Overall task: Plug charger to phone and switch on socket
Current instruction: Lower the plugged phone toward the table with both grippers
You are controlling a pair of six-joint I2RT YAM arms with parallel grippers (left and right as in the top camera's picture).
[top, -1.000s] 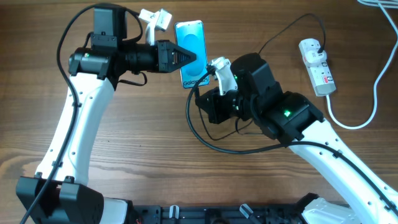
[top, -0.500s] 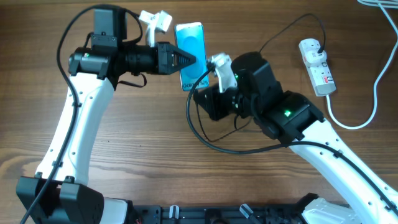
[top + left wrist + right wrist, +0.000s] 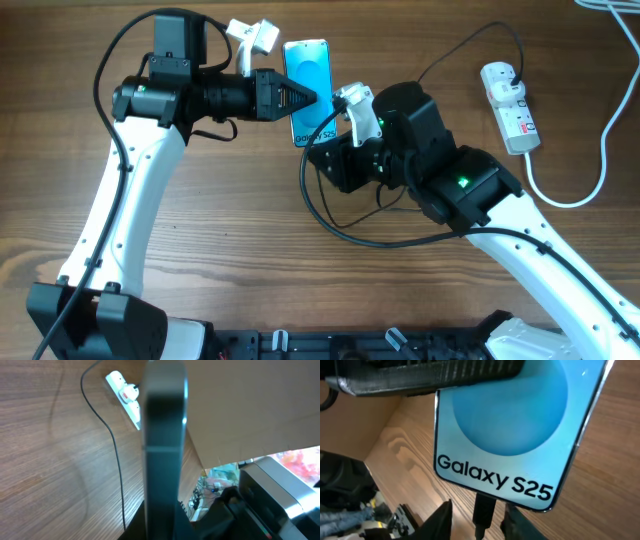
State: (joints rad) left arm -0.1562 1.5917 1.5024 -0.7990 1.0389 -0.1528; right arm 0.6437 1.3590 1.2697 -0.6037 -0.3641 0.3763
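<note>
Two arms meet at the far middle of the table (image 3: 220, 250), and I can see why. The left gripper (image 3: 303, 97) is clamped across the phone (image 3: 308, 70), holding it screen-up and, judging by the wrist views, clear of the wood. That leaves the phone's lettered end free for the right arm.

The right gripper (image 3: 481, 522) comes in from the near side at that end. The charger plug (image 3: 483, 509) stands between its fingers (image 3: 443, 520) and touches the phone's bottom edge. Wood shows on both sides of the plug, so I read the jaws as narrowly parted, flanking it rather than pinching it.

The socket (image 3: 510, 105) lies well apart at the far right with the white adapter (image 3: 498, 72) in it. The charger cable (image 3: 470, 40) loops from there toward the arms. Neither gripper is near the switches, so I judge that step not yet done.

I cannot tell whether the tip is fully seated, because the plug body covers the port. In the left wrist view the phone sits edge-on and hides that gripper's fingers. From overhead the right wrist covers the joint and much of the cable. The red switches are too small for me to read as on or off.
</note>
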